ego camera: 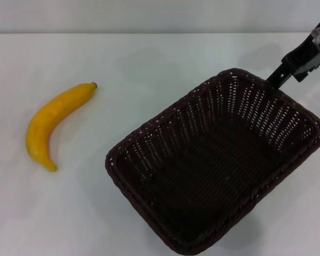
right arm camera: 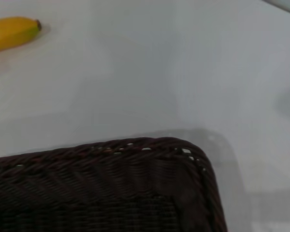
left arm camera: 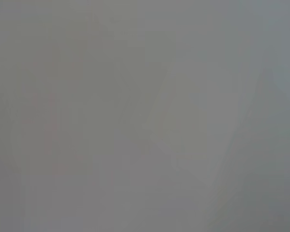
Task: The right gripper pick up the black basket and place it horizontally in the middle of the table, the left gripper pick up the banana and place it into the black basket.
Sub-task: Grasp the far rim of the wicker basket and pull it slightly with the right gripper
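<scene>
The black basket [ego camera: 129, 143] sits at the right-centre of the white table [ego camera: 149, 58], turned diagonally, open side up and empty. My right gripper [ego camera: 273, 82] comes in from the upper right and its black fingers hover open over the basket's far rim. The right wrist view shows that rim corner [right arm camera: 135, 154] close up, with none of my own fingers in it. The banana [ego camera: 50, 122] lies on the table at the left, apart from the basket, and its dark tip shows in the right wrist view [right arm camera: 14, 31]. My left gripper is out of view; the left wrist view is plain grey.
The table's far edge [ego camera: 160, 33] meets a pale wall at the back. Bare white tabletop lies between the banana and the basket.
</scene>
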Controlling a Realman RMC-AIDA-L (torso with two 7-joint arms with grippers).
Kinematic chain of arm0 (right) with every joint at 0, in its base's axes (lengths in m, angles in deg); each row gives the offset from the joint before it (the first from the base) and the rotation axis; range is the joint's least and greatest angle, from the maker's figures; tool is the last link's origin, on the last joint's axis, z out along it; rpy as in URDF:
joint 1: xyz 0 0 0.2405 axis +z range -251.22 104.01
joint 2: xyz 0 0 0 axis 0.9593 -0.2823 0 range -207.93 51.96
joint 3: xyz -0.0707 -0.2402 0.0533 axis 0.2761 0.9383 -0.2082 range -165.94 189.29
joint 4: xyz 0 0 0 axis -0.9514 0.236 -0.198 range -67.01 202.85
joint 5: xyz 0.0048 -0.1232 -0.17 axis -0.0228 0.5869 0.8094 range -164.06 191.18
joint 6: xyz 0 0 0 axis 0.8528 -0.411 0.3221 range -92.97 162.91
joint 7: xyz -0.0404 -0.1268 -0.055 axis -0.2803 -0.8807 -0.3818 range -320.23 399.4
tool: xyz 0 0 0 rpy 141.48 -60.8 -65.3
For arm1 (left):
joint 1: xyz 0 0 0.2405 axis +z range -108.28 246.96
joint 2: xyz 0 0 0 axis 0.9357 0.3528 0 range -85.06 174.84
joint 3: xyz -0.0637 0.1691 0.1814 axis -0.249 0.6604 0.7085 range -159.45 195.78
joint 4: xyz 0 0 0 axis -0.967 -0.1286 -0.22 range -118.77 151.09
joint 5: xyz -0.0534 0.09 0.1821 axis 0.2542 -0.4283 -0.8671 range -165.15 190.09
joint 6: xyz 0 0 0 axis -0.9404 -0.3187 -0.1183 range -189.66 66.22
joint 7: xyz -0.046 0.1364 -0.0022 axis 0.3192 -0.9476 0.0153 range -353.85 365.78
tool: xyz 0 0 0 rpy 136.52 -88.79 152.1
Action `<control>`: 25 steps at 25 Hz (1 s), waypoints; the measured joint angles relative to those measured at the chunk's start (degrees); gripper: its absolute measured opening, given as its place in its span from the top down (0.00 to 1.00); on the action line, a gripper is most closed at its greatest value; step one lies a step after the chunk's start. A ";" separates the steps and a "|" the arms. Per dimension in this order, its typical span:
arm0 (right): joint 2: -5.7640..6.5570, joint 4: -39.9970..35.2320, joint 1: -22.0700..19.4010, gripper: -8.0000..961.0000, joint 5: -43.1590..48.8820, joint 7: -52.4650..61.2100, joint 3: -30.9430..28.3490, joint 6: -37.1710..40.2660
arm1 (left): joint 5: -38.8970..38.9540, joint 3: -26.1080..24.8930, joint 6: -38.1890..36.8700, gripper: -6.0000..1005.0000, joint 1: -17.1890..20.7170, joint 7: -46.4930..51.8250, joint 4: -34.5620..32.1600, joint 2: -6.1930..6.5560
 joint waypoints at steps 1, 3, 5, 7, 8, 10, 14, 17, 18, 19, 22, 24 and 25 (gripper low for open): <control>-0.13 1.11 0.45 0.10 0.97 0.22 0.18 1.00 | 0.00 -0.03 0.09 0.13 0.01 -0.03 0.00 0.01; -0.42 2.67 1.21 0.10 3.23 0.55 0.47 2.79 | 0.00 -0.05 0.03 0.13 0.01 -0.15 -0.01 0.01; -0.73 4.96 2.11 0.10 5.15 0.56 0.52 4.08 | 0.00 0.02 -0.15 0.13 0.01 -0.18 -0.03 0.01; -0.68 7.80 3.18 0.10 5.58 0.31 0.57 4.75 | 0.00 0.04 -0.17 0.13 0.02 -0.21 -0.03 0.01; -0.64 9.25 3.72 0.10 5.59 0.17 0.67 5.13 | 0.00 0.04 -0.16 0.13 0.04 -0.22 -0.03 0.01; -0.59 11.47 4.55 0.10 5.61 0.07 0.96 5.92 | 0.00 0.04 -0.09 0.13 0.11 -0.22 -0.03 0.02; -0.74 16.34 5.95 0.11 5.75 0.00 1.32 9.40 | 0.02 0.05 -0.04 0.13 0.42 -0.33 -0.03 0.07; -0.80 20.32 6.82 0.12 6.17 -0.05 2.17 11.89 | 0.03 0.05 -0.10 0.13 0.51 -0.43 -0.03 0.03; -0.80 21.36 7.00 0.12 6.22 -0.08 2.54 12.42 | 0.04 0.07 -0.13 0.13 0.54 -0.46 -0.03 0.01; -0.80 22.42 7.16 0.13 6.25 -0.11 3.04 13.00 | 0.05 0.08 -0.16 0.13 0.58 -0.51 -0.03 -0.02; -0.98 23.84 7.15 0.16 6.32 -0.15 4.23 14.55 | 0.06 0.07 -0.22 0.13 0.67 -0.94 -0.03 -0.19; -1.15 23.90 6.88 0.17 6.35 -0.07 4.24 15.44 | 0.06 0.08 -0.22 0.13 0.69 -1.14 -0.03 -0.24; -1.16 23.89 6.86 0.18 6.36 -0.03 4.17 15.46 | 0.06 0.10 -0.17 0.13 0.69 -1.22 -0.03 -0.25</control>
